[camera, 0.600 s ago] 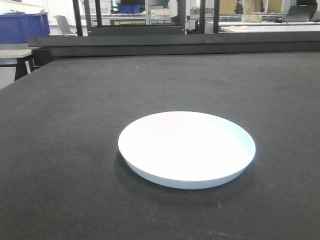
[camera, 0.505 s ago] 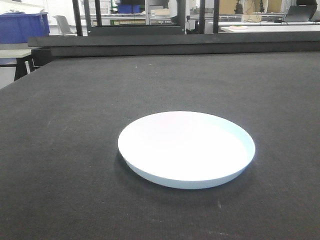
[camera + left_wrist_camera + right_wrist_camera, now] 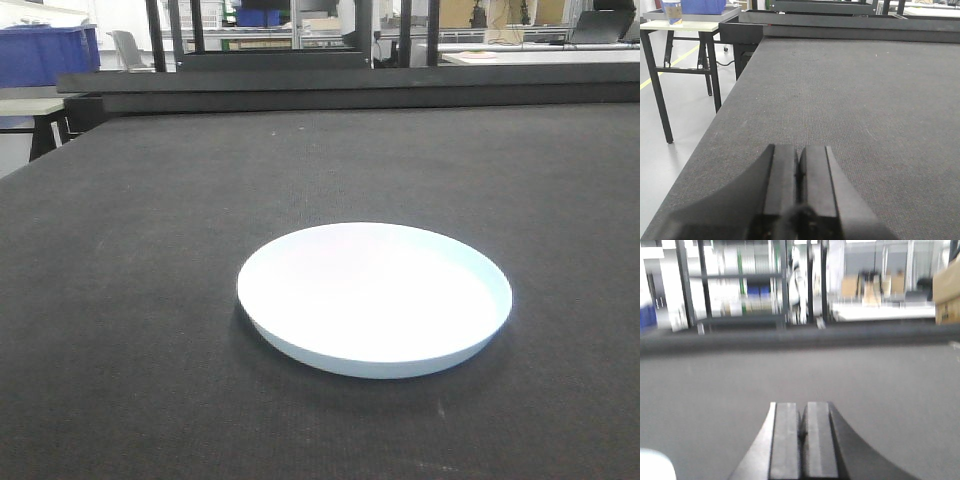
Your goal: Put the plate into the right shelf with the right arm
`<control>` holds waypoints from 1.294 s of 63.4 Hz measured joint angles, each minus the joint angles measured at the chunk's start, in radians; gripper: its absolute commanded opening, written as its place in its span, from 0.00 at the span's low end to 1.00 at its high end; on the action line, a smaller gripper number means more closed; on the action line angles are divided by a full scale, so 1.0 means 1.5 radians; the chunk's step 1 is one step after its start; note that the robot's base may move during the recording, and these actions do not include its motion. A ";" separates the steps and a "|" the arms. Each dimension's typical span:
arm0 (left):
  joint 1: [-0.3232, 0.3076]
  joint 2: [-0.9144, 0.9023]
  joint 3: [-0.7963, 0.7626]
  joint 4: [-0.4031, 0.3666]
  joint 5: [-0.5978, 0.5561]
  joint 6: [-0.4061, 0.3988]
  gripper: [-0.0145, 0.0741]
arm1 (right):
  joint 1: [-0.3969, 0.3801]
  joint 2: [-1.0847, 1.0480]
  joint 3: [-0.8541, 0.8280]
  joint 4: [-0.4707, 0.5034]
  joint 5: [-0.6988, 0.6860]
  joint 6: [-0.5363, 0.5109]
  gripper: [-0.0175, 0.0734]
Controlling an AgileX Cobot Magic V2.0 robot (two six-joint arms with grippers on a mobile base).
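The plain white round plate [image 3: 374, 297] lies flat on the dark grey table [image 3: 150, 250], near the front middle of the front view. A white sliver at the lower left corner of the right wrist view is its edge [image 3: 655, 465]. My right gripper [image 3: 803, 407] is shut and empty, well above the table, to the right of that edge and apart from it. My left gripper [image 3: 799, 150] is shut and empty over bare table near its left edge. The right shelf is not in view. Neither gripper shows in the front view.
A raised black rail [image 3: 350, 85] runs along the table's far edge. A blue bin [image 3: 45, 50] stands on a side table at the far left. The table's left edge drops to the floor [image 3: 670, 125] beside a black-legged stand [image 3: 690, 25]. Racks and benches stand behind.
The plate and table look the same in the front view. Nothing has visibly moved.
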 measured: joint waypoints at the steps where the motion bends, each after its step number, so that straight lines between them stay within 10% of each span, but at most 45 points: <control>1: 0.000 0.000 0.000 0.000 0.000 0.000 0.11 | 0.000 0.000 0.000 0.001 -0.005 0.007 0.25; 26: 0.000 0.000 0.000 0.000 0.000 0.000 0.11 | 0.019 0.157 -0.312 -0.027 0.380 0.032 0.25; 56: 0.000 0.000 0.000 0.000 0.000 0.000 0.11 | 0.207 0.665 -0.617 0.069 0.648 -0.098 0.27; 75: 0.000 0.000 0.000 0.000 0.000 0.000 0.11 | 0.266 0.859 -0.619 0.108 0.609 -0.096 0.83; 82: 0.000 0.000 0.000 0.000 0.000 0.000 0.11 | 0.267 0.904 -0.620 0.133 0.561 -0.096 0.88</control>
